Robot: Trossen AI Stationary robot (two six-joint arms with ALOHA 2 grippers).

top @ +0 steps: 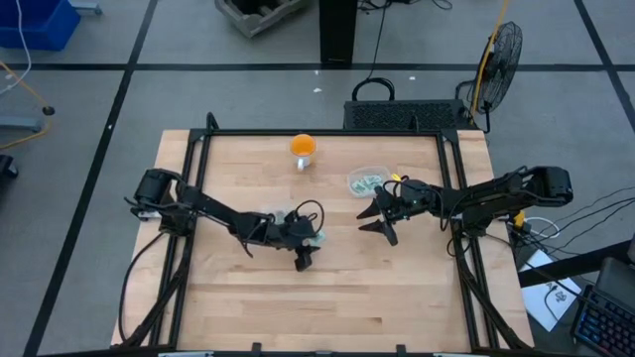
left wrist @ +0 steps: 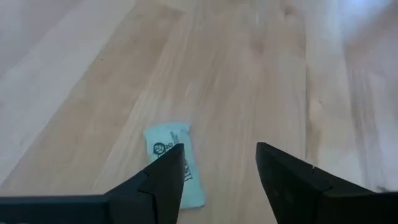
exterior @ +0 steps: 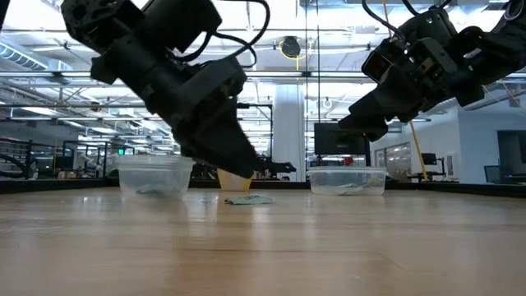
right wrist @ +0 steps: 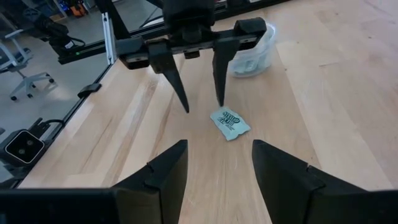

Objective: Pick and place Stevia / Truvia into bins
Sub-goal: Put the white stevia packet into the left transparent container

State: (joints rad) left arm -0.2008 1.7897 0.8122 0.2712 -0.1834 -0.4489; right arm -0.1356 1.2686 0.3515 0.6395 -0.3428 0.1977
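My left gripper (right wrist: 199,93) hangs spread just beside the green sachet (right wrist: 230,124), which lies flat on the table (top: 327,297) near the left clear plastic tub. It's light, thin, floppy paper; I'd pinch across its short edges. My right gripper (top: 382,214) waits spread, holding nothing.

You will find no legible text. The sachet (left wrist: 174,163) lying just beside one finger of the left gripper (left wrist: 217,171) carries dark print and a round mark, also seen in the right wrist view (right wrist: 229,122), but you cannot read any of it.
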